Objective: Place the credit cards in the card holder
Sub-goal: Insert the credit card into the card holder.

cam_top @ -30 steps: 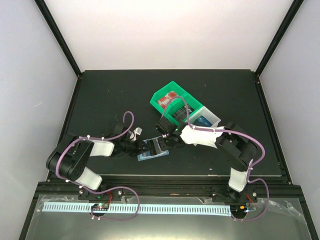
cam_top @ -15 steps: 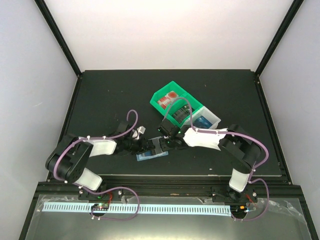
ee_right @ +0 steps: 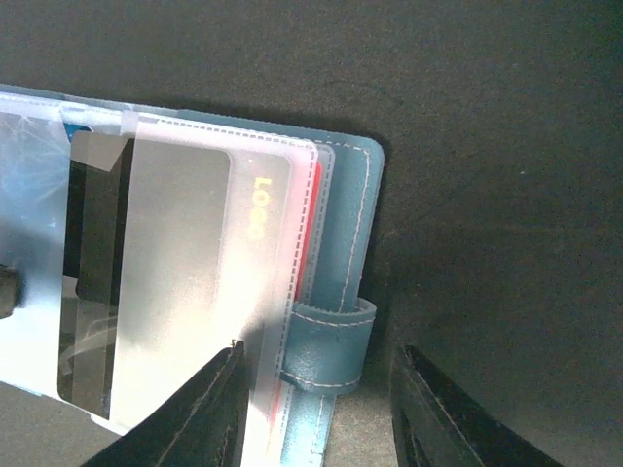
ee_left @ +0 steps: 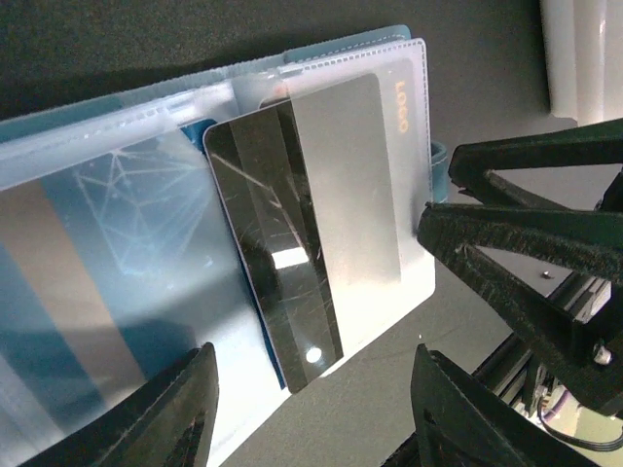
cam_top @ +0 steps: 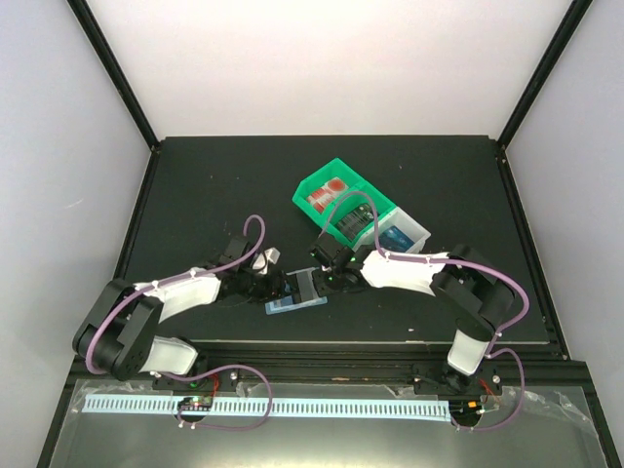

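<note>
Card holder [ee_right: 341,195] lies open on the desk [ee_right: 487,146], dark credit card [ee_left: 321,195] partway in a clear pocket [ee_left: 389,126]; left tool [ee_left: 313,389] and right tool [ee_right: 319,379] both spread, gripping nothing.

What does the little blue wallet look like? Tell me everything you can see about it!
The wallet is blue-teal and leather-looking, with pale stitching and a strap tab on its edge. It lies open and flat on the black table. Inside are cloudy clear pockets. A silver card with a dark stripe sits part way in one, a blue card sits in another, and a red edge peeks out behind. The left claw and the right claw hover open above it, gripping nothing.
</note>
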Tool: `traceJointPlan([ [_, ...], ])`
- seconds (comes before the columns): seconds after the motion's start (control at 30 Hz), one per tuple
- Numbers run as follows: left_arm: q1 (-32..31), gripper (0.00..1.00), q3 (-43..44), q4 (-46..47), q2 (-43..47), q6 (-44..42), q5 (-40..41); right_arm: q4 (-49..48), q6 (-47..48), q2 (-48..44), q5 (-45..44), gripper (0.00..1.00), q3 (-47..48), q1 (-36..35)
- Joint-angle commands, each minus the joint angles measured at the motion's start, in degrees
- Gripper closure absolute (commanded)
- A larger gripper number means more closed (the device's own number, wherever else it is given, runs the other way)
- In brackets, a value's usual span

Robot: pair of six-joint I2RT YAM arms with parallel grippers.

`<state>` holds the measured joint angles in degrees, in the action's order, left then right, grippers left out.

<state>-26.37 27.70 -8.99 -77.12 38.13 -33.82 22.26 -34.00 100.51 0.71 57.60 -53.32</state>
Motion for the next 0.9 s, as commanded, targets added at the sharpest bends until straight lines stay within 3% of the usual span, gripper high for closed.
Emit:
traceJointPlan([
  [0.0, -0.8, 0.44, 2.2, -3.2, -3.2, -0.8, 2.1, -1.2, -0.1, -0.4, 1.5, 0.58, -0.7, -0.1],
  [0.33, -3.0, 0.45, 4.7, 1.5, -9.7, -0.2, -1.6, -3.4, -0.4, 0.2, 4.0, 0.58, -1.4, 0.0],
  [0.7, -3.3, 0.48, 4.1, 9.4, -10.4, 1.5, -6.3, -4.5, -1.7, -4.5, -0.8, 0.55, -3.3, 0.0],
  [0.87, -3.3, 0.48, 4.1, 5.4, -6.7, 1.0, -2.4, -3.9, -3.2, -10.2, -7.3, 0.52, -5.0, 0.0],
])
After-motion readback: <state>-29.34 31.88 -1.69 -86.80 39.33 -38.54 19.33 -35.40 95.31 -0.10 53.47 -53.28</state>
